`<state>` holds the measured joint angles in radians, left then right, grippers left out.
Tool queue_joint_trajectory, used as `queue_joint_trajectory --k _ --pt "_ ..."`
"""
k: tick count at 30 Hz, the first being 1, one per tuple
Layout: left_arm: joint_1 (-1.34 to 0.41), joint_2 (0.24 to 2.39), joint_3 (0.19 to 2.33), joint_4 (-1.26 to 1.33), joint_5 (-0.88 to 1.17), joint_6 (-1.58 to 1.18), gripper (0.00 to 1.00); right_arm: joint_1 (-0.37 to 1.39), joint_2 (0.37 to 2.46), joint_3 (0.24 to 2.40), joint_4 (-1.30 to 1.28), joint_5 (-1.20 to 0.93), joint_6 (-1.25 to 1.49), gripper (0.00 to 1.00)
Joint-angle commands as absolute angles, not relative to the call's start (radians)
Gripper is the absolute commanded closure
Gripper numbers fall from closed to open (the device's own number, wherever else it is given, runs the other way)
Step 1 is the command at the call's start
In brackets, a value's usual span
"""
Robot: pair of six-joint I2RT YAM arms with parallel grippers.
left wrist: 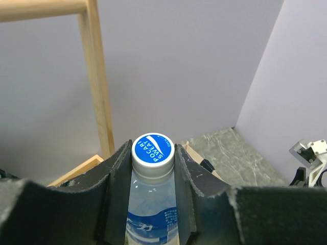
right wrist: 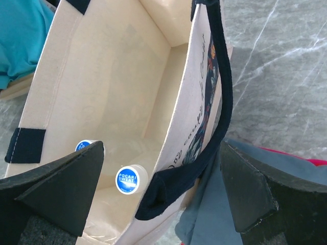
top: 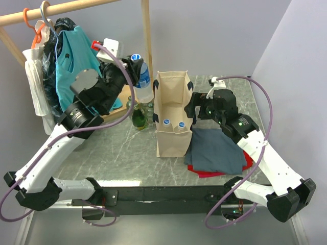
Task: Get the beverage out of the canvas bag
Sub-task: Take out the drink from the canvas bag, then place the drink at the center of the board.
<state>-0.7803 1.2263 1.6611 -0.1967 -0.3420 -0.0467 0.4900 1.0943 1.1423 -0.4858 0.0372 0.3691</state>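
The beige canvas bag (top: pixel 173 140) stands upright at mid-table with dark navy handles. Two blue-capped bottles (top: pixel 166 122) stand inside it; the right wrist view shows their caps (right wrist: pixel 129 179). My left gripper (top: pixel 134 69) is shut on a clear Pocari Sweat bottle (top: pixel 143 84) and holds it left of the bag, outside it. In the left wrist view the fingers clamp its neck just under the blue cap (left wrist: pixel 153 148). My right gripper (top: pixel 193 107) is open, its fingers straddling the bag's right wall (right wrist: pixel 189 127) and navy handle (right wrist: pixel 220 102).
A green glass bottle (top: pixel 139 118) stands left of the bag, under the held bottle. A folded grey-blue cloth (top: pixel 217 150) lies on something red (top: pixel 204 172) right of the bag. A wooden clothes rack (top: pixel 147 35) with a teal garment (top: pixel 76 56) stands at back left.
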Motion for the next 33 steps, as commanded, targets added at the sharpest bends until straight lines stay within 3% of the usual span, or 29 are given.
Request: queue_joint_trajectory --k 1,33 --pt "-0.778 1.166 1.681 -0.026 -0.374 -0.037 0.99 0.485 1.085 1.149 -0.446 0.029 0.373 0.00" --pt "-0.778 1.103 1.376 -0.066 -0.390 -0.193 0.99 0.485 1.054 1.137 -0.396 0.034 0.362 0.00"
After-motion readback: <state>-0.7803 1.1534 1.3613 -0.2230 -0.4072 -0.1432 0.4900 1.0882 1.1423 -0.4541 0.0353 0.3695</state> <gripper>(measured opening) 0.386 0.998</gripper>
